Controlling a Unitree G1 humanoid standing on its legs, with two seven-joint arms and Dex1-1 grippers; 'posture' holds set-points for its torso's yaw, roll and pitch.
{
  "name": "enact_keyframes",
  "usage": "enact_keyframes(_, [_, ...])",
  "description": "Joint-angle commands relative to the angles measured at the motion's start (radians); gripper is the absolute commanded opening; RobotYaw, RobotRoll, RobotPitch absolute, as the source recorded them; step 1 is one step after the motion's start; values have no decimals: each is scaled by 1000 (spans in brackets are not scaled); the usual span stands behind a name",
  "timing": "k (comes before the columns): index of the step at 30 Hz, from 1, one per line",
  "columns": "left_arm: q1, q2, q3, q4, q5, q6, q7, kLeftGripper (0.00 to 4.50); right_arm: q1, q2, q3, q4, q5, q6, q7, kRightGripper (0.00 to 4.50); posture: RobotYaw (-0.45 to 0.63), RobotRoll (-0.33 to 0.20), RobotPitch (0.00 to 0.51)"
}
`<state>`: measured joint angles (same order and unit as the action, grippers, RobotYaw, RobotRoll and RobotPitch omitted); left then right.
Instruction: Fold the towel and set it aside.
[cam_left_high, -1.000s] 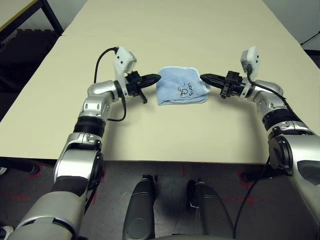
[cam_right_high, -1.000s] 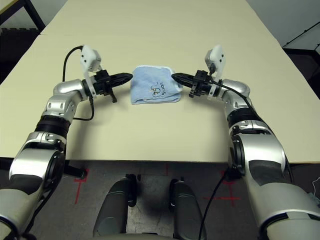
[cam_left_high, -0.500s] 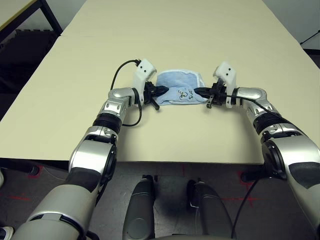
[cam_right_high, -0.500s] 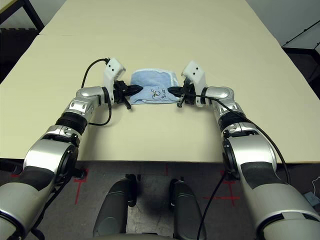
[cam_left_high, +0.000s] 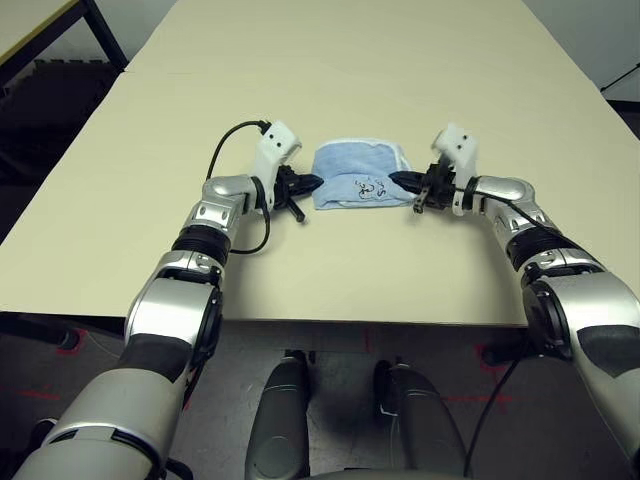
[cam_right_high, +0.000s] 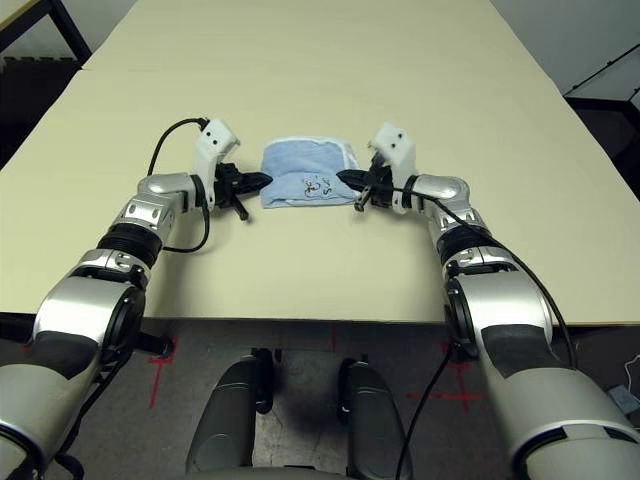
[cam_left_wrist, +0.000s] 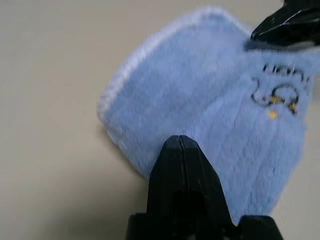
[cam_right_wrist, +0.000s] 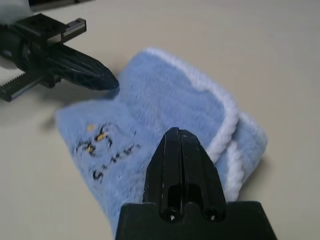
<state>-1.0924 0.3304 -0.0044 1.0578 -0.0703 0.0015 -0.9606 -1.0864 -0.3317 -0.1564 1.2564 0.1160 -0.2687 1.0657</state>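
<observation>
So the light-blue terry towel (cam_left_high: 358, 165) is lying folded on the cream tabletop (cam_left_high: 380, 270), roughly between the robot's two grippers, white stitched edging running along its far side. There's a dark scribbly embroidered design (cam_right_wrist: 100, 140) with little yellow bits on its upper face. The left gripper (cam_left_high: 320, 183) has its black fingers pressed together, tips right at the towel's left side. The right gripper (cam_left_high: 394, 179) is pressed together too, its tips over the right part of the cloth.
</observation>
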Motion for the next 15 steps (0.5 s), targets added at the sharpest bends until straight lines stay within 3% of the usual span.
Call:
enact_keyframes(1, [-29, -28, 39, -55, -47, 29, 19, 57, -26, 19, -17, -21, 20, 27, -31, 0, 52, 0, 194])
enact_keyframes(6, [-49, -73, 60, -53, -54, 58, 106, 57, -51, 60, -5, -31, 8, 51, -104, 0, 42, 0, 203])
enact_keyframes(15, [-69, -129, 35, 83, -1, 32, 215, 57, -83, 135, 61, -2, -95, 94, -402, 0, 4, 0, 218])
